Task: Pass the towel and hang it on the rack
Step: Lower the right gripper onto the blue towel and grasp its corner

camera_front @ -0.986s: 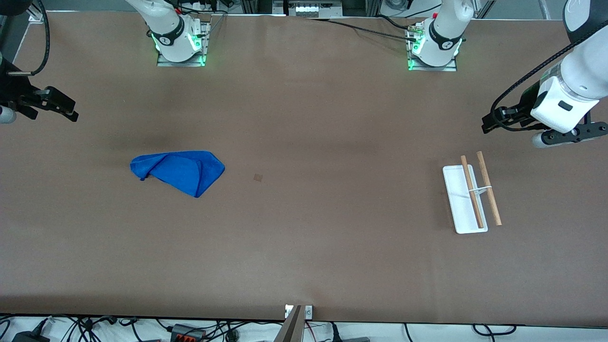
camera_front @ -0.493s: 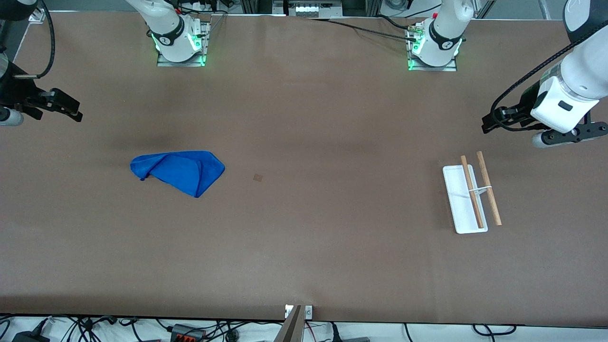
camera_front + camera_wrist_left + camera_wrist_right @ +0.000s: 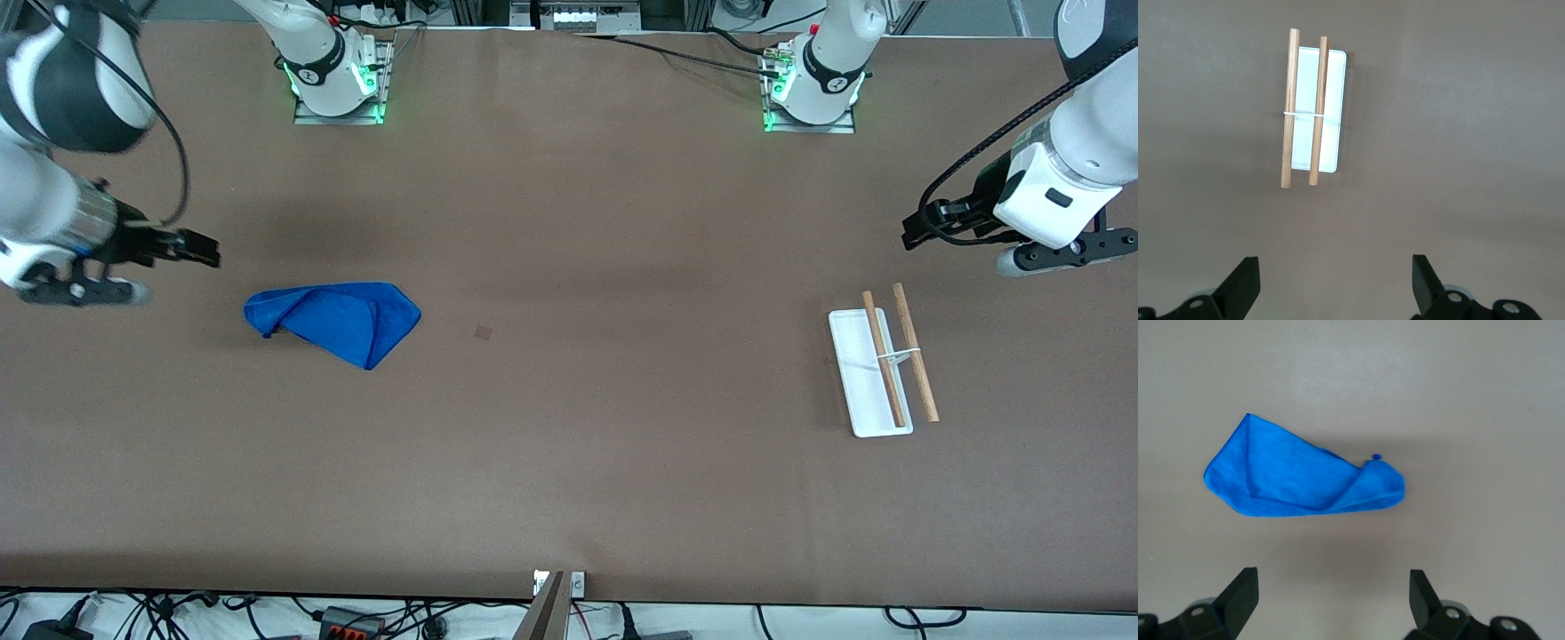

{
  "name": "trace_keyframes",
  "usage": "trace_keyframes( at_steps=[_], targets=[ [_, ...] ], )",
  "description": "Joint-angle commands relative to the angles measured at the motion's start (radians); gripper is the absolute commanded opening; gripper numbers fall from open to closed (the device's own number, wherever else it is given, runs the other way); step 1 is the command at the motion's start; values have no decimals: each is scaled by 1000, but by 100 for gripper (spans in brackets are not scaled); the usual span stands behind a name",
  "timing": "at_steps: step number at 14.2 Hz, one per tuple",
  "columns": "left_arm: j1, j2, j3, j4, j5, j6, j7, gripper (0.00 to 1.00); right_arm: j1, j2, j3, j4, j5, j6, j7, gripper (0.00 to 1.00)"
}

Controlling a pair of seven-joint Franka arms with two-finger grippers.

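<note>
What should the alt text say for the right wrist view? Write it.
A crumpled blue towel lies folded over itself on a plain brown table. The right gripper is open over the table, apart from the towel, and holds nothing.

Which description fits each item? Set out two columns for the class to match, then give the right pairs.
Items:
1. towel
2. rack
3. right end effector
4. left end effector

Descriptions:
A. open above the bare table near the rack
B. white tray with two wooden rods
C. blue, crumpled flat on the table
D. open near the towel, holding nothing

Pairs: 1-C, 2-B, 3-D, 4-A
</note>
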Motion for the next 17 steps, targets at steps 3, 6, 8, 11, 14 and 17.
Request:
trace_keyframes(
  at_steps=[3,6,8,11,14,17],
  targets=[
    [4,15,3,31,-7,-26,26,100,36,108,-2,11,-1,11,5,100],
    [4,13,3,33,-7,-26,26,100,99,170,0,12,2,14,5,100],
    [6,15,3,33,-7,-26,28,100,160,207,-2,14,2,43,5,100],
    [6,15,3,33,-7,-26,28,100,186,267,-2,12,3,72,10,100],
    [6,15,3,33,-7,-26,28,100,205,328,0,12,14,115,72,96],
    [6,15,3,33,-7,-26,28,100,235,372,0,12,28,157,134,84]
  ],
)
